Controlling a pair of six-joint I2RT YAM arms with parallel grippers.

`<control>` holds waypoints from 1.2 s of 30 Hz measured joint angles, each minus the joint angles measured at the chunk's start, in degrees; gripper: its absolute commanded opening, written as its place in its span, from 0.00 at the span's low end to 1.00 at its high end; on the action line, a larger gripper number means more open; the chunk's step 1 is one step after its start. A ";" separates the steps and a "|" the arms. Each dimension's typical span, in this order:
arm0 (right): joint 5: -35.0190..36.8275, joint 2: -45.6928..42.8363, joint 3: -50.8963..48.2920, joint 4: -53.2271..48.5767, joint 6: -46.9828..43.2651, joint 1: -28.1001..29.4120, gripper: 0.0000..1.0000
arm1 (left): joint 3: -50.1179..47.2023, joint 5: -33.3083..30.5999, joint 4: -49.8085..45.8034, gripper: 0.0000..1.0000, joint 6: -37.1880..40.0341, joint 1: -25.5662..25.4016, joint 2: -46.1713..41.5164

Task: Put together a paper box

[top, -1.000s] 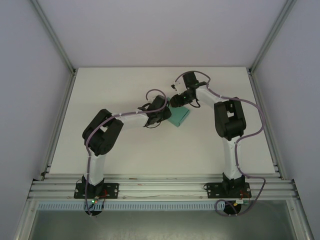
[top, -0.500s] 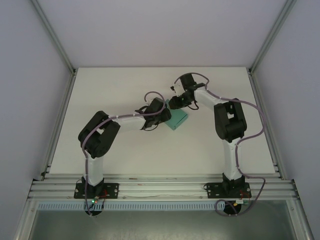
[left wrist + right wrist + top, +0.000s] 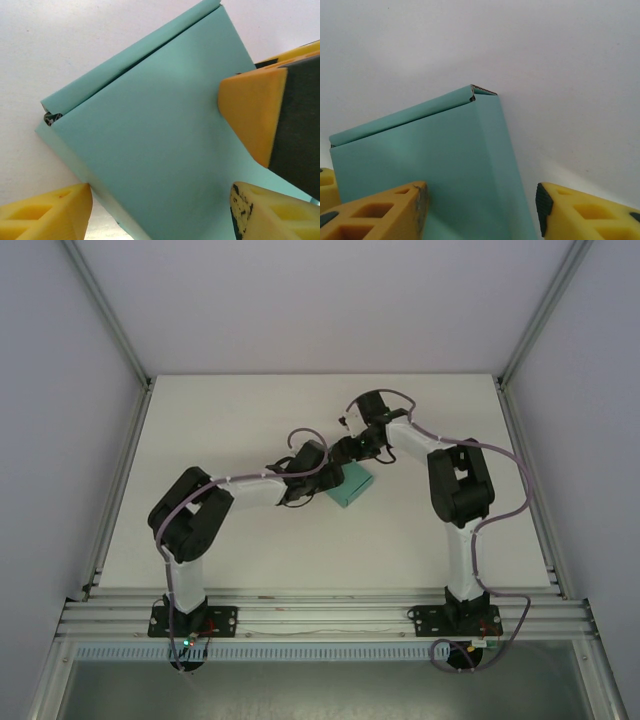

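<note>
Top external view: paper box (image 3: 352, 486), teal-green card, folded up into a small closed rectangular box. It lies flat on the white table (image 3: 230, 420), a little past the middle and turned at a diagonal to the table edges.

Left wrist view: broad top face of the paper box (image 3: 155, 145); one flap is folded along the far edge, with a small dark gap at its left corner.

Right wrist view: the same box (image 3: 430, 150), with its raw card edge visible at the far corner.

Left gripper (image 3: 325, 478): at the box's left side. In its own camera the gripper (image 3: 160, 212) has its yellow jaws spread wide and the box between them. A strip of table shows beside the lower-left finger. Nothing is held.

Right gripper (image 3: 346, 452): at the box's far end. In its own camera the gripper (image 3: 480, 210) stands parted. Its right-hand finger is clear of the box wall and its left-hand finger is over the top face. It has no grasp on the box.

Both grippers are near each other, meeting over the box.
</note>
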 measured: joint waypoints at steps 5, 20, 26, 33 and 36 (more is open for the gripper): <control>0.46 -0.55 0.00 -0.31 1.20 -0.31 0.69 | -0.59 -0.13 -0.57 0.93 0.42 0.02 -1.31; 2.10 -9.66 -7.74 5.35 5.09 -1.95 1.00 | -3.23 -4.37 -0.63 1.00 4.72 -0.83 -9.20; 11.45 -27.78 -26.34 18.27 9.42 -7.85 1.00 | -9.49 -19.12 -2.93 1.00 12.15 4.83 -25.46; 29.27 -42.16 -50.73 41.86 11.87 -17.40 1.00 | -26.27 -29.05 8.17 1.00 23.98 26.51 -37.00; 33.16 -41.66 -58.40 51.74 11.13 -17.55 1.00 | -34.16 -29.18 16.11 1.00 29.51 29.59 -36.26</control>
